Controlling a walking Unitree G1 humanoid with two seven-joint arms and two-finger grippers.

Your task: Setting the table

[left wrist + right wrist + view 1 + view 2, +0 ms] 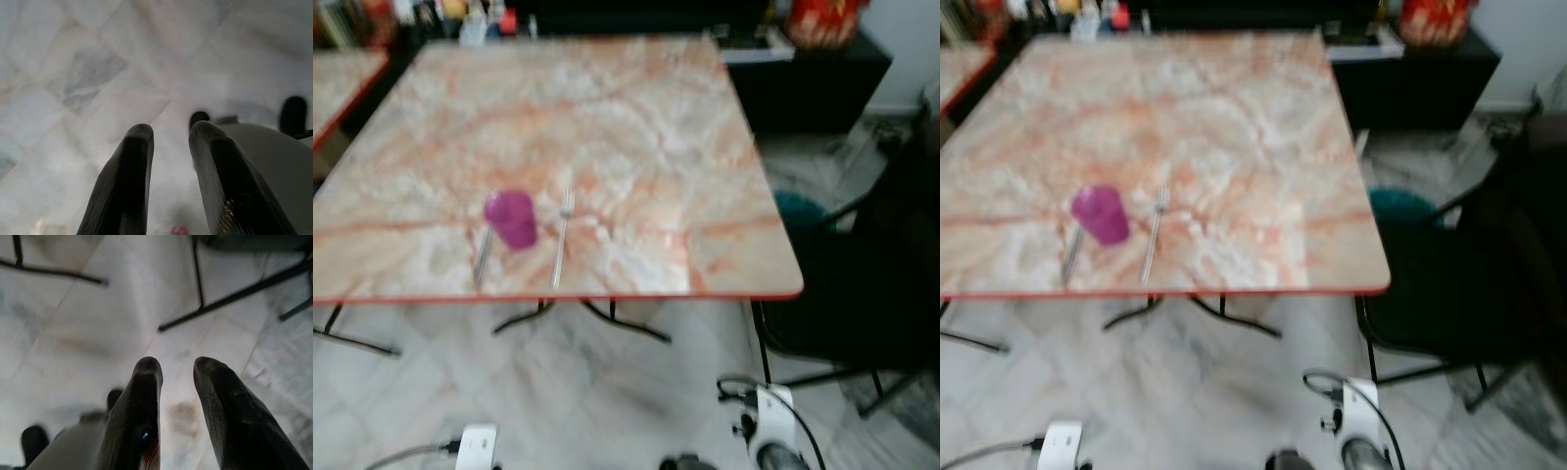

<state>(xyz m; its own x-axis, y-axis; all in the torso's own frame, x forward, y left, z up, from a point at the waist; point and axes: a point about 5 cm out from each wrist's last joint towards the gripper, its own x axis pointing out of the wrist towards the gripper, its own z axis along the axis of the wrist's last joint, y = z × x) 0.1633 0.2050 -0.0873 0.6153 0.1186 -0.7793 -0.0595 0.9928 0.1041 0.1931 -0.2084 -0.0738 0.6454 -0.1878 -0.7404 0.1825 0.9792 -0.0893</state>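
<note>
**One place laid at the near edge, both arms idle**

The purple cup (512,218) stands near the marble worktop's (636,127) front edge. Just beside it on one side lies a fork (561,238), on the other a second utensil (482,255), probably a knife: a setting arranged for a diner. Left gripper (168,147) and right gripper (176,377) hang over the floor, jaws slightly spread, holding nothing.

The marble table (636,117) lay mostly bare. A purple cup (512,218), fork (562,238) and knife (482,257) crowded its near edge. A dark chair (871,284) blocked the right side.
</note>
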